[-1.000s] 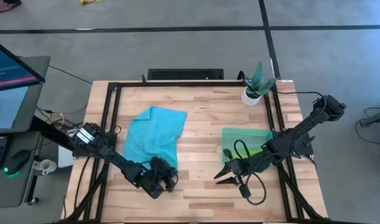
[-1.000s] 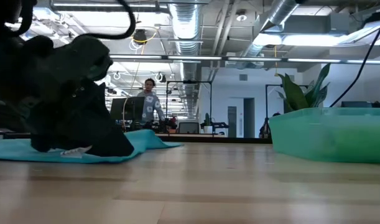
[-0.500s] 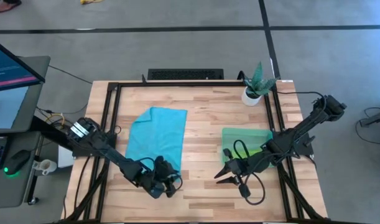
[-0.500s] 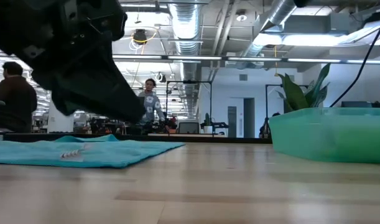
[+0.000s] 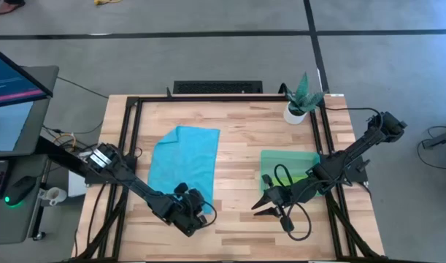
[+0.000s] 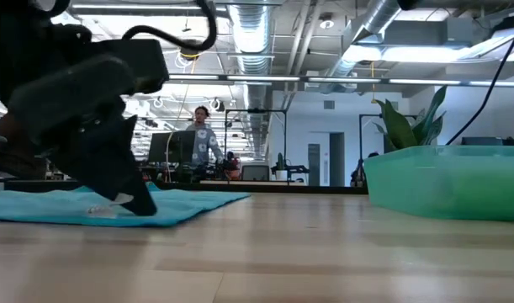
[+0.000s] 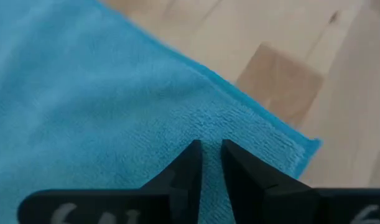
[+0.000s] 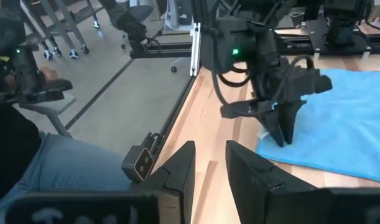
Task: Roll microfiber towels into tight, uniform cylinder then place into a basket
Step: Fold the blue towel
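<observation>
Blue towel [image 5: 182,165] flat on counter [image 5: 241,120], unrolled; green one in basket [image 5: 279,162]. My left fingers [image 7: 208,163] are closing on its corner; right fingers [image 8: 208,163] open, idle.

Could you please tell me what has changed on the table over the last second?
The left tool has come back down onto the near corner of the turquoise towel, with its fingers narrowed to a slim gap around a small ridge of cloth. The towel, rumpled a second ago, now lies flat. The right tool, the green basket and the potted plant have not moved.
</observation>
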You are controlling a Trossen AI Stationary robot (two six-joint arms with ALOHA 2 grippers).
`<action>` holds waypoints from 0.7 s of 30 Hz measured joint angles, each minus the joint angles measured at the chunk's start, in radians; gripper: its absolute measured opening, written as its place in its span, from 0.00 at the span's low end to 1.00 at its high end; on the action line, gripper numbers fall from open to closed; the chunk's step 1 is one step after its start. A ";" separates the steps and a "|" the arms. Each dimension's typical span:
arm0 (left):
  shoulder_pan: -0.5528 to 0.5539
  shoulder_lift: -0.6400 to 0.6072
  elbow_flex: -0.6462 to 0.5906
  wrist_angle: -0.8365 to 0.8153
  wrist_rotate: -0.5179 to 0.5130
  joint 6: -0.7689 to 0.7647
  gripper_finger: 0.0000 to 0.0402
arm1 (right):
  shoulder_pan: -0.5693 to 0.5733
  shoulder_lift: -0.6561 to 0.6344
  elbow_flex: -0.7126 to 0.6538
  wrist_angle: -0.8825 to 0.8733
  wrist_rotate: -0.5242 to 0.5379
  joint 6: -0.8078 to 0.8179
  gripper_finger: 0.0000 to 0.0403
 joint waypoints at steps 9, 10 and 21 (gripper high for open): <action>0.008 0.049 0.000 0.263 0.033 0.101 0.04 | 0.000 0.000 0.000 -0.005 0.000 0.000 0.28; 0.010 0.050 -0.001 0.294 0.037 0.130 0.03 | 0.000 0.000 0.000 -0.005 0.000 0.000 0.28; 0.033 -0.057 0.058 0.158 0.105 0.302 0.00 | 0.004 0.001 0.000 -0.014 0.000 0.006 0.28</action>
